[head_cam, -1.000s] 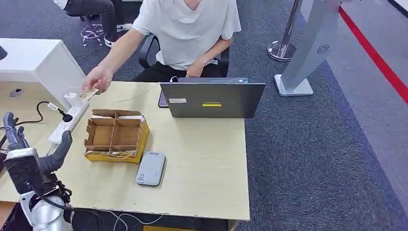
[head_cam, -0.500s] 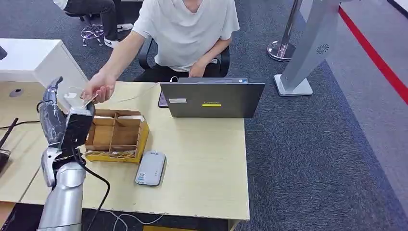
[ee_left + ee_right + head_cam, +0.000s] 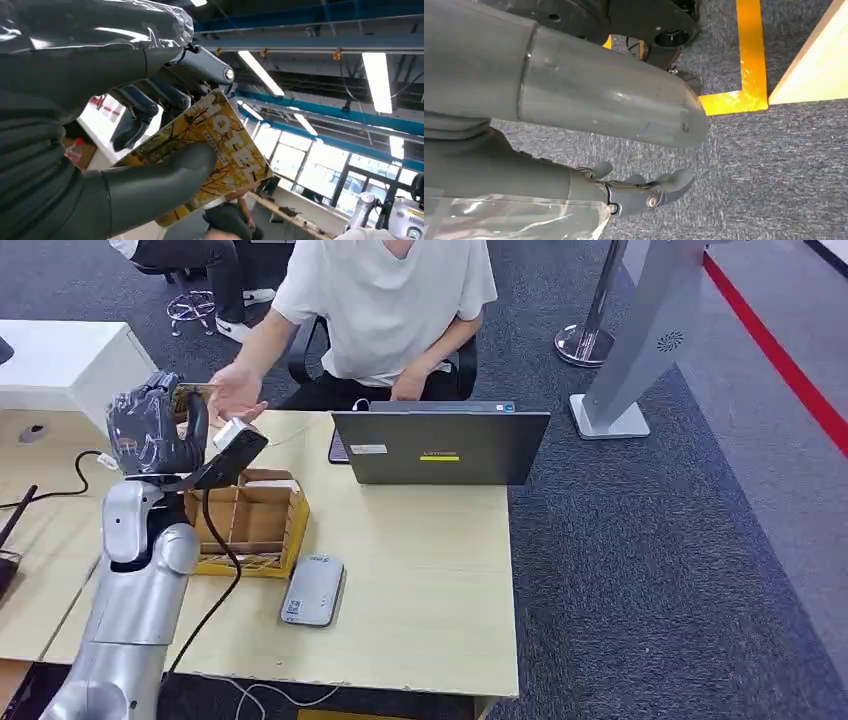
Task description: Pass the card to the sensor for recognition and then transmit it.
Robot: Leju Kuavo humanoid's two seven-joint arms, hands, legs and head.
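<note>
One card (image 3: 210, 150) pinched in left hand (image 3: 155, 430); right hand (image 3: 634, 192) hangs empty, fingers apart.

Left hand (image 3: 150, 428) raised over far left of surface (image 3: 420, 590), card (image 3: 210, 150) pinched, just beside a person's open hand (image 3: 236, 392). Directly below: divided cardboard box (image 3: 245, 520). Grey sensor (image 3: 314, 589) near box, front side, nothing above it. Laptop (image 3: 440, 447) upright along far edge, blocking passage there. Bare surface right of sensor. Right hand (image 3: 644, 192) hanging above carpet, beside surface corner.
</note>
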